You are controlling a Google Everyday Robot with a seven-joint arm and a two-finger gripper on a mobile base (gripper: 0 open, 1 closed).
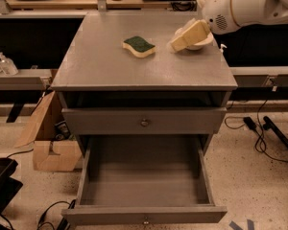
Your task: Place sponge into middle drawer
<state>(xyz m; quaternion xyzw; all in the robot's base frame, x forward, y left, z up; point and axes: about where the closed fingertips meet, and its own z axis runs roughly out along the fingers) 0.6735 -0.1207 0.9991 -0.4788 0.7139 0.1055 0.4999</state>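
Tilted down toward 8 o'clock, the gripper (178, 43) is held over the far right part of the cabinet top (110, 68), at the end of a white arm (249, 6) that enters from 2 o'clock. How wide the gripper stands cannot be told, and nothing is seen held in it. A round cream bowl (204, 42) is partly covered by it from the front.

The sponge (139, 46) is found on the cabinet top, at 9 o'clock from the gripper, near it but apart, with its dark green face up and its pale yellow body below.

The middle drawer (144, 213) is seen pulled out at 6 o'clock from the sponge, low on the cabinet. The upper drawer (144, 122) is pushed in above it. A cardboard box (48, 138) is set on the floor at 9 o'clock from the cabinet.
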